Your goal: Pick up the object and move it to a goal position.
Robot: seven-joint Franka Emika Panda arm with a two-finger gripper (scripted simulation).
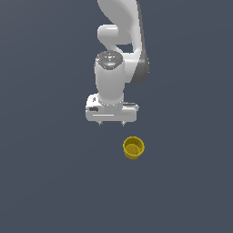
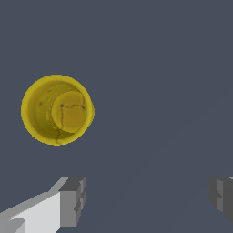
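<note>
1. While the white Franka arm's jaws (image 1: 111, 123) hang spread wide and empty, nothing of the task is done yet.
2. The small bright yellow hollow cup-like cylinder (image 1: 133, 147) stands upright on the plain dark grey desk (image 1: 45, 182), mouth up, untouched.
3. It sits near the jaws but apart from them, off toward the exterior view's right; the wrist view shows it (image 2: 57, 109) outside the gap between the fingertips (image 2: 73, 200).
4. By my judgement, aligning, descending, gripping, lifting and carrying all remain; no goal marker is visible.
</note>
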